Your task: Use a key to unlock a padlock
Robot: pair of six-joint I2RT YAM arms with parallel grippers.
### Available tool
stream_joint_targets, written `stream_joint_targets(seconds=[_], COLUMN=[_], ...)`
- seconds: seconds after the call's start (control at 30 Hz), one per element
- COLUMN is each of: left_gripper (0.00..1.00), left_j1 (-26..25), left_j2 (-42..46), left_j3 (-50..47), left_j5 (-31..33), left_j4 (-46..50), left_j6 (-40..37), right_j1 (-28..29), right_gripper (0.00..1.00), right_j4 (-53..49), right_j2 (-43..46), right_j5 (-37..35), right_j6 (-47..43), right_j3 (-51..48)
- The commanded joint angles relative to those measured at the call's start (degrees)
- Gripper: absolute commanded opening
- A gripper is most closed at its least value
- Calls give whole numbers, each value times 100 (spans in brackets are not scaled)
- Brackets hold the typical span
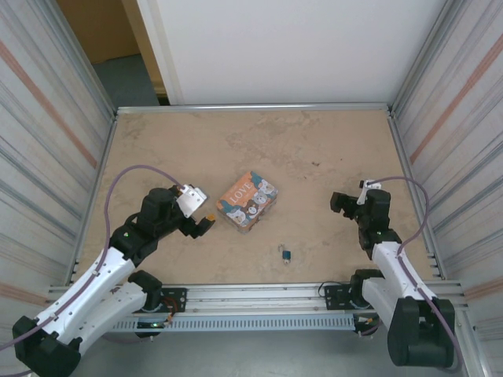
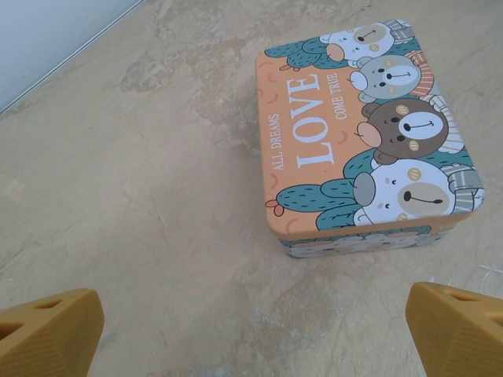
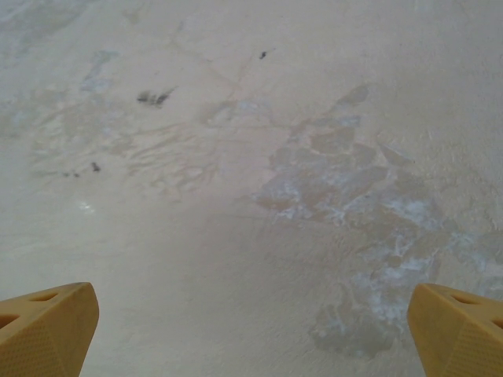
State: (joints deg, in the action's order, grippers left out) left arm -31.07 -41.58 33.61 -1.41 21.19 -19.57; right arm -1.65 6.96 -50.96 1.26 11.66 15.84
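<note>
The padlock (image 1: 286, 254) is seen on the table (image 1: 314, 141) (near the LOVE tin (image 1: 247, 199)), between the left jaws and the right jaws, well apart from both; both are held spread wide, empty.

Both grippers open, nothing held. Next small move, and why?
Probably move the open right gripper toward the padlock; it lies untouched between the arms, while the left gripper faces the box.
</note>
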Motion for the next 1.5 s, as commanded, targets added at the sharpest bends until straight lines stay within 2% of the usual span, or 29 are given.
stream_joint_targets(seconds=[0.0, 0.27, 0.7, 0.9, 1.03, 1.37, 1.43, 1.47], left_gripper=[99, 99, 99, 99, 99, 99, 99, 99], left_j1=[48, 48, 48, 48, 48, 48, 48, 48], left_j2=[-4, -14, -8, 2, 3, 35, 11, 11], left_j3=[-38, -38, -29, -29, -34, -56, -56, -47], left_j5=[88, 89, 42, 27, 46, 107, 111, 105], left_j4=[31, 22, 16, 4, -1, 12, 2, 8], left_j6=[-121, -128, -124, -117, -117, -156, -160, -161], right_j1=[-55, -87, -151, -376, -674, -530, -398, -299], right_gripper=[99, 99, 99, 99, 99, 99, 99, 99], right_j4=[1153, 2309, 3861, 4081, 4585, 4676, 3928, 4078], right_j2=[-185, -613, -1832, -2268, -2792, -3770, -3682, -3760], right_j5=[-113, 14, 395, 700, 986, 1097, 845, 679], right_j6=[-371, -351, -428, -530, -355, -601, -709, -747], right_j3=[-64, -347, -328, -116, -80, 393, 690, 678])
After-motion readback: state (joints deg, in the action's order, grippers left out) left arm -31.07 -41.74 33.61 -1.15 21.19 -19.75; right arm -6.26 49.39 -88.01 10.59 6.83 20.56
